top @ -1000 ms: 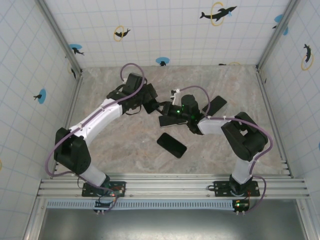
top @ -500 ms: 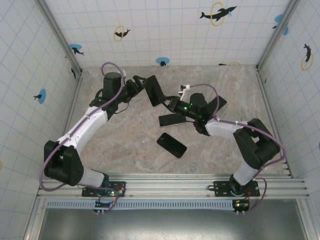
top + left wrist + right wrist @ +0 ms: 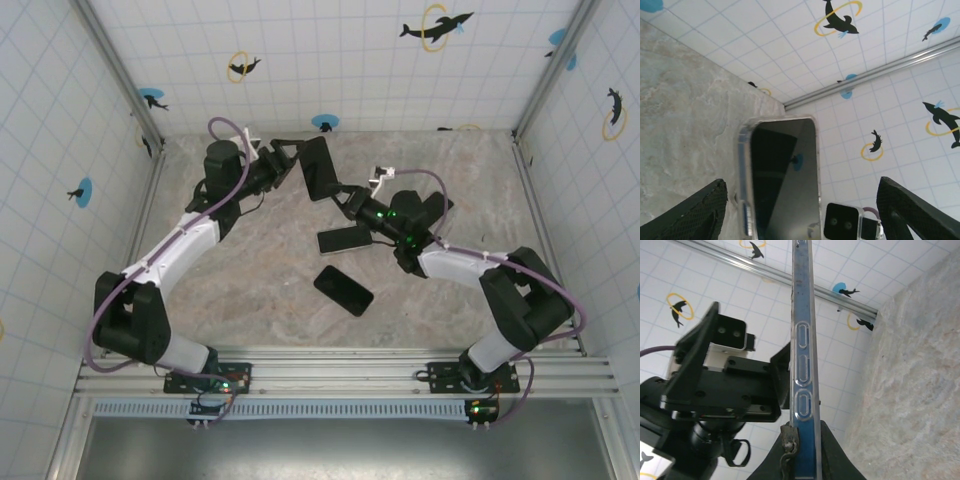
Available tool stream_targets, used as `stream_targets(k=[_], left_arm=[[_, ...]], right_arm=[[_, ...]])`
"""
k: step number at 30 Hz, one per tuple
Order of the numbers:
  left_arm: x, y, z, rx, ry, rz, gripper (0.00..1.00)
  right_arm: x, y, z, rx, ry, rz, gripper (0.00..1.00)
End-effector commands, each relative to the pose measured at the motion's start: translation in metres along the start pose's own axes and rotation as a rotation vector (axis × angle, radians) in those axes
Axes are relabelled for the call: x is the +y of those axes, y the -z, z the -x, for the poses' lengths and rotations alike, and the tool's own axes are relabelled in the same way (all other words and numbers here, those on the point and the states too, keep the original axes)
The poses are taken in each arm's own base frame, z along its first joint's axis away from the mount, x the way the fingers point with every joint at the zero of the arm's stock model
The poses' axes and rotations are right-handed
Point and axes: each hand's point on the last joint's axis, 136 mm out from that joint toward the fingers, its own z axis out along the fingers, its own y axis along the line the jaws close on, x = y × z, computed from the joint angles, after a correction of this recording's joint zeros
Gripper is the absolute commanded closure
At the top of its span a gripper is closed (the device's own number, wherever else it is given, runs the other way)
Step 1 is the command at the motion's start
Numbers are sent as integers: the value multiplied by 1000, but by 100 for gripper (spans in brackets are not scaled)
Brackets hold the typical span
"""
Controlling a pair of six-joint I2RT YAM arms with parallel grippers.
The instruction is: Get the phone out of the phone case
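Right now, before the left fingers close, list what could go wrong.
The right gripper pinches the cased phone at one end, in the air; a push from the left gripper could twist it loose.
If dropped, it might strike the black phone lying on the table nearby.
The open left fingers straddle case and phone together, so closing may clamp both instead of separating them.
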Motion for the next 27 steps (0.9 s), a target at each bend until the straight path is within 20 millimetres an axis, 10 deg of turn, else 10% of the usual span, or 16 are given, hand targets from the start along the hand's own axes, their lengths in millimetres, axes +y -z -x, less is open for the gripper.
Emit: stream_targets(k=[1, 27], left_arm=[[-6, -3, -2, 25, 3, -52, 23], [-47, -17, -3, 101, 36, -263, 75]], right_arm=[[59, 13, 20, -92, 48, 179, 100], [81, 9, 9, -41, 19, 256, 100]])
